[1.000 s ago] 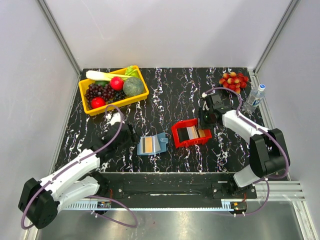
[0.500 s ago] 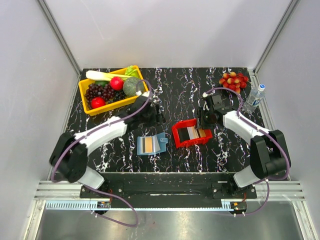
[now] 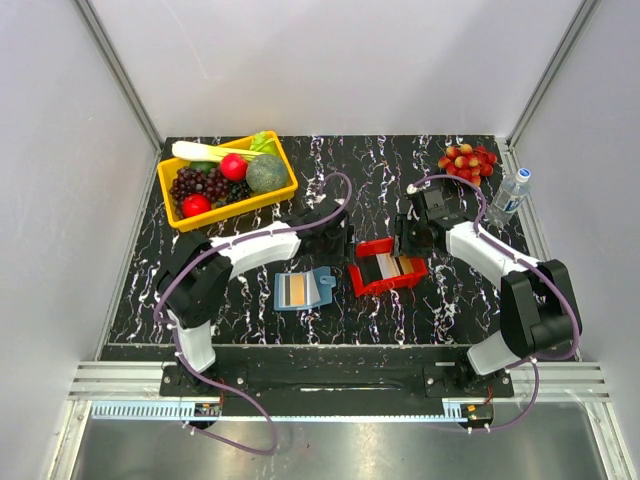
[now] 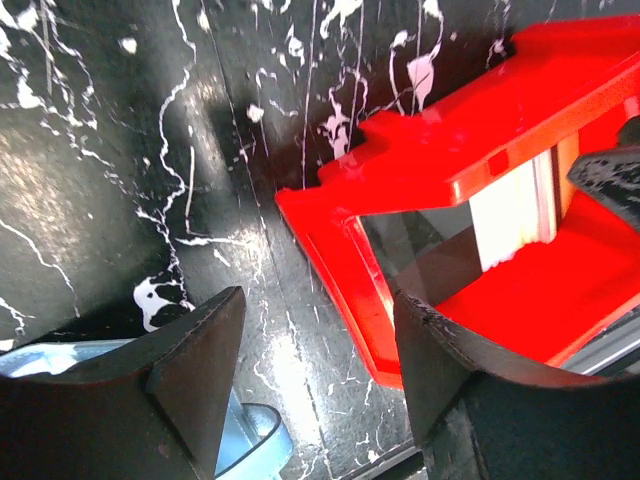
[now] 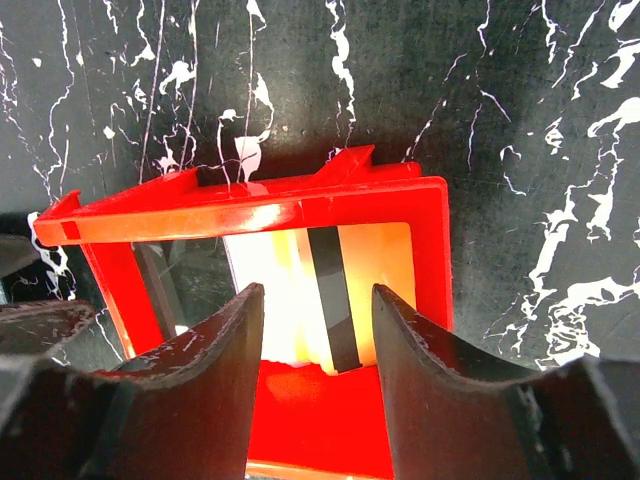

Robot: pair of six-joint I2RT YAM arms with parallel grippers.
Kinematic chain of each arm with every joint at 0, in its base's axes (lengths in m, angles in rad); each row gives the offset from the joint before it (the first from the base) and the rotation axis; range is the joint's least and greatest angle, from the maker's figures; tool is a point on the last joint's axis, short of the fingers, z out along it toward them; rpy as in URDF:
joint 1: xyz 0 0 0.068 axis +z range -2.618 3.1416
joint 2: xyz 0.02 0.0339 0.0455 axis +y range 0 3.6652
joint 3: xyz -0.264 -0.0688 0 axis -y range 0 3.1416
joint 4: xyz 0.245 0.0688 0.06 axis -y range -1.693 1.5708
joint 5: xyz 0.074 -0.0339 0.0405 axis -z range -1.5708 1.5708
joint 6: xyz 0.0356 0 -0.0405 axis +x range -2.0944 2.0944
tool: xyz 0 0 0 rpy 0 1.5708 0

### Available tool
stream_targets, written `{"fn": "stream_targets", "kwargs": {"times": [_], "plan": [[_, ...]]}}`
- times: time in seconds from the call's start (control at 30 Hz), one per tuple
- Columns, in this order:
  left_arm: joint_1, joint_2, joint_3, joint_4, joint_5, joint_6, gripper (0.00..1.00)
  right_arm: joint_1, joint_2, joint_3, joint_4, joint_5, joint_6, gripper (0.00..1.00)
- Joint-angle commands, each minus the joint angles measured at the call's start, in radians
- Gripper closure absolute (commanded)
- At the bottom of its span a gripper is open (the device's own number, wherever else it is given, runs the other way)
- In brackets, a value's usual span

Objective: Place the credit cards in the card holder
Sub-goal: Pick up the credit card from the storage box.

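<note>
Nearest the arms' bases, just left of centre in the overhead view, the card holder (image 3: 303,289) lies open on the desk (image 3: 200,300). Tan and dark stripes show on its face (cards already tucked in, I judge, though they are too small to be sure). Just beyond it and to the right, the red tray (image 3: 356,272) holds the remaining credit cards (image 5: 280,290), pale ones with a dark one among them.

The left tool (image 4: 318,335) hangs at the tray's left corner, jaws well apart and gripping nothing. The right tool (image 5: 316,330) hovers over the tray's cards, jaws partly spread and likewise empty.

The task looks partway done: no card is in hand, and those in the tray have yet to be lifted out and slotted. Farther back, the yellow basket (image 3: 283,190) at upper left and the bottle (image 3: 510,196) at upper right play no part.
</note>
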Motion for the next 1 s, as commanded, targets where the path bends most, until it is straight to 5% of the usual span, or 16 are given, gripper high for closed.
{"fn": "stream_targets", "kwargs": {"times": [0.0, 0.1, 0.27, 0.57, 0.97], "plan": [[-0.027, 0.019, 0.05, -0.011, 0.011, -0.01, 0.35, -0.011, 0.014, -0.002, 0.009, 0.056, -0.013, 0.46], [-0.044, 0.048, 0.053, -0.011, 0.016, -0.016, 0.37, -0.011, 0.019, 0.003, -0.003, 0.067, -0.012, 0.45], [-0.058, 0.065, 0.05, 0.028, 0.031, -0.032, 0.65, -0.011, 0.043, 0.012, -0.021, 0.081, -0.009, 0.44], [-0.059, 0.092, 0.057, 0.066, 0.065, -0.044, 0.68, -0.01, 0.095, 0.016, -0.02, 0.042, 0.019, 0.44], [-0.059, 0.092, 0.061, 0.078, 0.076, -0.042, 0.8, -0.011, 0.035, 0.016, 0.032, -0.114, 0.04, 0.72]]}}
